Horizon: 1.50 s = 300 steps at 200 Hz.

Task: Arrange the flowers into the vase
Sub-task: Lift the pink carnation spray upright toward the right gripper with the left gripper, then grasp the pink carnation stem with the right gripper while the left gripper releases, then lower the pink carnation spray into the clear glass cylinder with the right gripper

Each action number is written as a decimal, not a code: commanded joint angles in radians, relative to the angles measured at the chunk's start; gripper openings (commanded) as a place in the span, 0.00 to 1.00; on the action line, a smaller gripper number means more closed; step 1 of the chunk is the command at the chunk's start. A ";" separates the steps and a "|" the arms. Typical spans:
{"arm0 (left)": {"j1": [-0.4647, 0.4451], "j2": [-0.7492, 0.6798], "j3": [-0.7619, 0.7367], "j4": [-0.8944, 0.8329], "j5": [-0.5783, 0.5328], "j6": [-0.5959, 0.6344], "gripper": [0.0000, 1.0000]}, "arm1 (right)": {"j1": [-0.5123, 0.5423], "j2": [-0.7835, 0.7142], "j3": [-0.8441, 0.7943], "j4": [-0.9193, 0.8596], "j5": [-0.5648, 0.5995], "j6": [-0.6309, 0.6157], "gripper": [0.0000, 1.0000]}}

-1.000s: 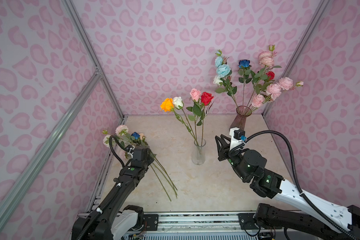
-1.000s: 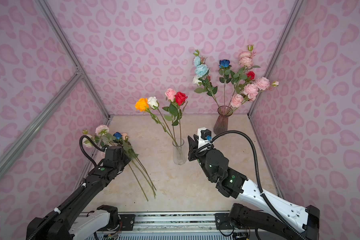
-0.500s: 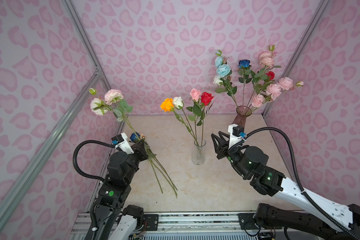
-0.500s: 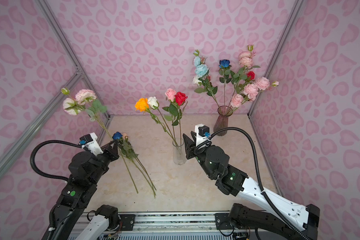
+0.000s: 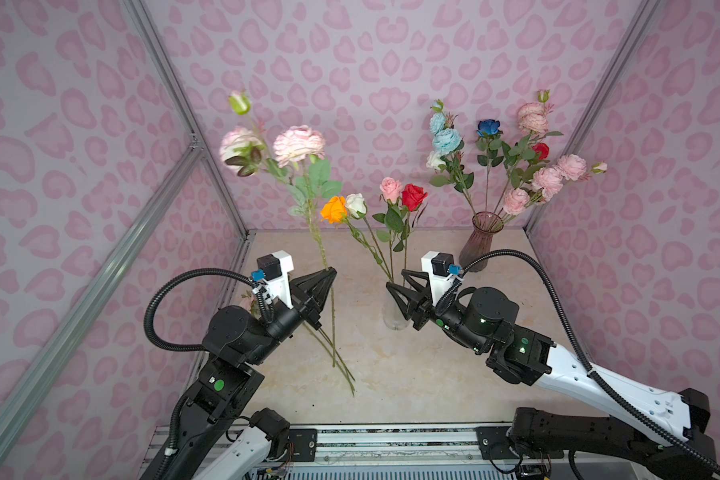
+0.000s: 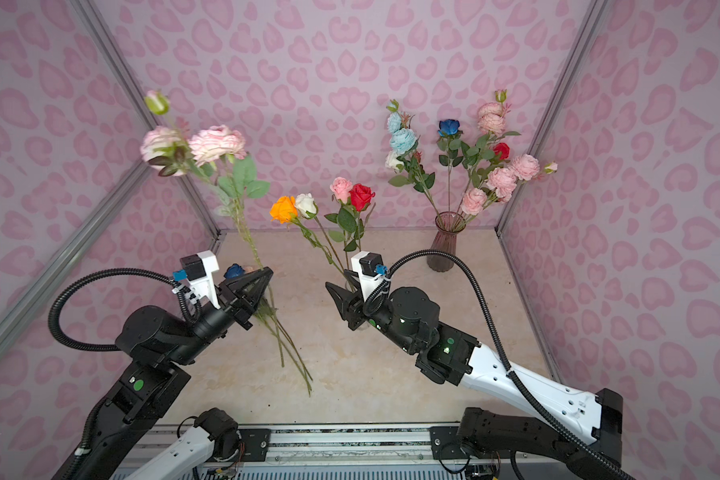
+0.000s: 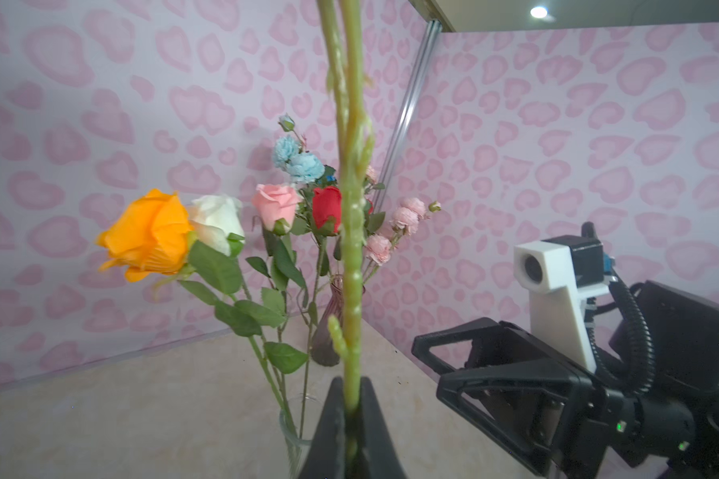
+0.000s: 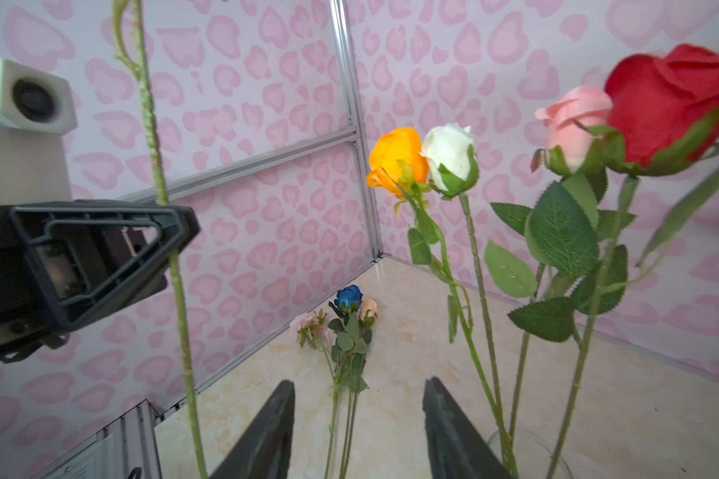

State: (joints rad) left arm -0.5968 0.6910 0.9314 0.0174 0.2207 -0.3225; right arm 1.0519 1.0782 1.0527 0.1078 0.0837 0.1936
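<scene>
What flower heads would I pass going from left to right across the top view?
Pale pink peonies held up by the left hand → orange rose → white rose → pink rose → red rose → light blue flowers → dark blue rose → ruffled pink peonies.

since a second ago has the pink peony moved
Yes: the pink peony lifted off the table, now upright in the left gripper, nearer the clear vase.

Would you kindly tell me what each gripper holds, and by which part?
The left gripper pinches the pink peony spray on its bare stem, below the leaves; the right gripper is open, holding nothing.
</scene>
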 commanded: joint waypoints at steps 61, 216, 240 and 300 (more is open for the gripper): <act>-0.156 0.158 0.054 0.166 -0.061 0.047 0.03 | 0.012 0.086 0.054 0.023 -0.215 0.098 0.49; -0.170 0.116 0.051 0.114 -0.148 0.043 0.24 | 0.035 0.155 0.075 0.114 -0.075 0.087 0.03; -0.171 0.027 0.015 0.091 -0.283 0.048 0.48 | 0.043 0.141 0.082 0.098 -0.033 0.049 0.03; -0.170 -0.195 -0.114 -0.050 -0.644 -0.001 0.59 | 0.023 0.096 0.132 0.045 0.111 -0.100 0.02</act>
State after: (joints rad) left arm -0.7677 0.5381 0.8562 0.0486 -0.2146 -0.2886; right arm 1.0916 1.1915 1.1595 0.1570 0.1040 0.1928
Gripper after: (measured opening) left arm 0.590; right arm 0.060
